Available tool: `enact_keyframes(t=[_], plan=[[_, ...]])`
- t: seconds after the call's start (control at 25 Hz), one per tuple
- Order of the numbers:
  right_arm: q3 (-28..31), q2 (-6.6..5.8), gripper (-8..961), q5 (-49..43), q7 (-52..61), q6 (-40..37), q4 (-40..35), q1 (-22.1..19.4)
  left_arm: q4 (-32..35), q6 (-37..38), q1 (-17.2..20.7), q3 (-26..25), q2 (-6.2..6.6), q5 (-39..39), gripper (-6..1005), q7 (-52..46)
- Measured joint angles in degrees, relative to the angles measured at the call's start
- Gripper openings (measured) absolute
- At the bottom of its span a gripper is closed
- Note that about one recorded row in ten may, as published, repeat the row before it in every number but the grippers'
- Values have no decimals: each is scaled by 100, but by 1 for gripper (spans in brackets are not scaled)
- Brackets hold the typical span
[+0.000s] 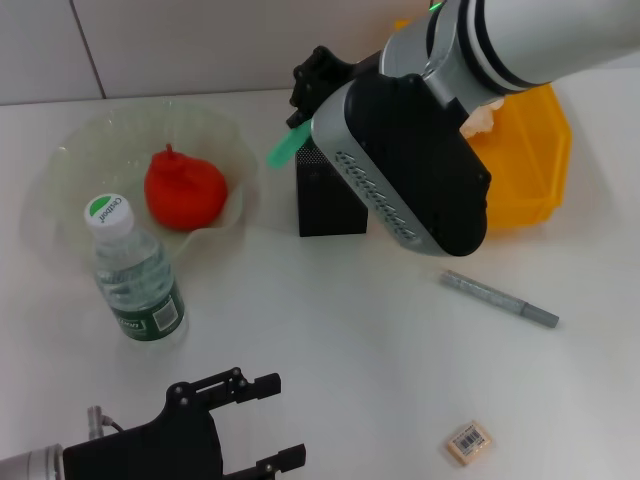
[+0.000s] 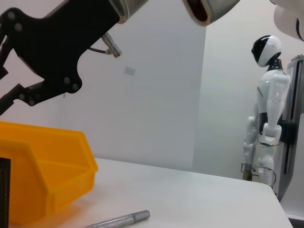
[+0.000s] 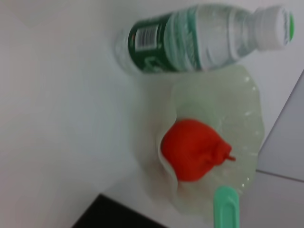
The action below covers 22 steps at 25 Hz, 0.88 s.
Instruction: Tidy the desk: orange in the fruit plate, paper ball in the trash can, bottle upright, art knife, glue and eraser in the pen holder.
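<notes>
1. The glass fruit plate (image 1: 70,160) holds the orange (image 1: 185,188), which sits near its middle with the stem up.
2. The water bottle (image 1: 135,275) stands upright just in front of the plate, cap on.
3. The black pen holder (image 1: 328,200) stands between the plate and the yellow bin (image 1: 535,165); I cannot see inside the holder, and something pale shows in the bin behind the arm.
4. The right gripper (image 1: 300,125) hangs over the pen holder, pinching a green-handled art knife (image 1: 285,150). The knife's long axis slants, its green end pointing toward the plate.
5. A grey pen-like stick (image 1: 498,298) lies flat on the table, angled away from the holder; the eraser (image 1: 468,442) lies nearer the front edge.
6. The left gripper (image 1: 255,425) rests low at the front, jaws apart and holding nothing.
</notes>
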Motion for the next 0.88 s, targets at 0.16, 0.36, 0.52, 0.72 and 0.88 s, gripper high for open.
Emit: enact_keyframes(t=[0.16, 0.36, 0.52, 0.72, 0.88], plan=[[-3, 8, 184, -280, -249, 161, -41, -78, -2, 0, 14, -6, -16, -36, 687, 2], [55, 0, 186, -469, -475, 259, 86, -64, -3, -27, 67, -65, -66, -50, 687, 4], [100, -9, 187, -558, -681, 359, 169, -88, 7, -39, 123, -180, -90, -52, 687, 6], [114, -13, 188, -830, -824, 557, 373, -103, 13, -42, 147, -234, -110, -52, 687, 6], [114, -19, 189, -994, -942, 650, 504, -137, -5, -52, 149, -307, -157, -50, 687, 94]])
